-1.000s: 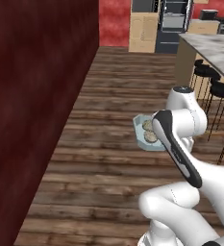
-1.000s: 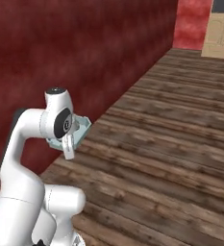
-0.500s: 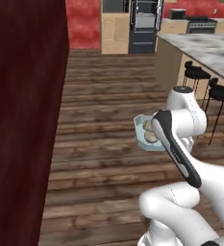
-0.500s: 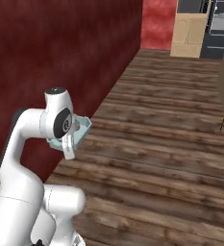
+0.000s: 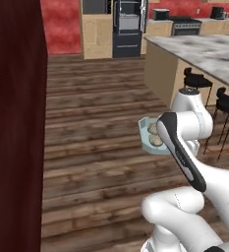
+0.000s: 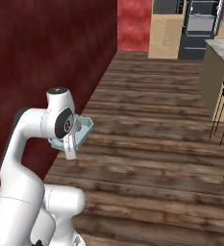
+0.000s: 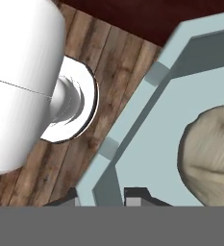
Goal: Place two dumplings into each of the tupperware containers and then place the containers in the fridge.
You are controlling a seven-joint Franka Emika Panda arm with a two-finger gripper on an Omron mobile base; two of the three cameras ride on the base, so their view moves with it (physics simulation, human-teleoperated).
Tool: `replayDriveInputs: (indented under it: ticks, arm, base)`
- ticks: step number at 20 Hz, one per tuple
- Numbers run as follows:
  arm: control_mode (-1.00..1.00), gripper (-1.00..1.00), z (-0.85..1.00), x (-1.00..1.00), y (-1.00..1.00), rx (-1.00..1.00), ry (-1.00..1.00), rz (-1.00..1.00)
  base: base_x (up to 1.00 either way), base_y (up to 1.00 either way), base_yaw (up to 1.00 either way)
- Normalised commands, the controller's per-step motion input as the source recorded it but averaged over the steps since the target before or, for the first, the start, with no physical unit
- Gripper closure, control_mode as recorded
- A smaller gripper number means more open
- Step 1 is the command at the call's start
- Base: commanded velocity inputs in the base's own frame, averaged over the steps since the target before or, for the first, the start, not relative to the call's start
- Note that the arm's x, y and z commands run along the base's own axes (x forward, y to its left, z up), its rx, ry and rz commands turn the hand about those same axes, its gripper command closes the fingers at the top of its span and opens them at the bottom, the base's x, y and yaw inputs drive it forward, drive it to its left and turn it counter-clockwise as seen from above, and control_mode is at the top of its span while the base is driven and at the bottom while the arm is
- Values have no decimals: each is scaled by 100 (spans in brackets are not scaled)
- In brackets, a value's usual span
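The whole scene has slid across both base views over the last second, while the arm and its load keep the same place in the picture. That reads as the base driving or turning, not as things moving: the dark red wall [image 5: 13, 123] now fills less of the left base view, and the far end of the kitchen has opened up, with a tall dark appliance [image 5: 129, 27] against the back wall and a stone-topped island [image 5: 204, 49] with black stools [image 5: 194, 81] at the right. My judgement is that this is the carry step, with the loaded container on its way to the fridge; I cannot say for certain that the dark appliance is that fridge.

The gripper [image 7: 108, 192] is closed almost fully, clamped on the rim at a cut corner of one tupperware container [image 5: 148, 134], held in the air above the wooden floor [image 5: 96, 162] close to the arm's upper joint.

The left base view shows two dumplings [image 5: 155, 136] lying inside the tray. The right base view gives the tray [image 6: 82, 130] from the side, the arm and hand hiding most of the inside. The hand view shows the fingertips [image 7: 137, 194] astride the rim, with one dumpling [image 7: 212, 144] just inside.
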Motion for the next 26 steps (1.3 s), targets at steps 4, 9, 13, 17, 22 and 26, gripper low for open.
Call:
replayDriveInputs:
  ticks: [4, 9, 13, 17, 22, 26]
  arm:
    - [100, 100, 0, 0, 0, 0, 0, 0]
    - [100, 100, 0, 0, 0, 0, 0, 0]
    - [100, 100, 0, 0, 0, 0, 0, 0]
    - [100, 100, 0, 0, 0, 0, 0, 0]
    - [100, 100, 0, 0, 0, 0, 0, 0]
    - [100, 100, 0, 0, 0, 0, 0, 0]
  base:
    - [100, 36, -3]
    - [100, 21, 0]
    - [100, 0, 0]
    - [100, 1, 0]
    - [100, 0, 0]
    - [100, -1, 0]
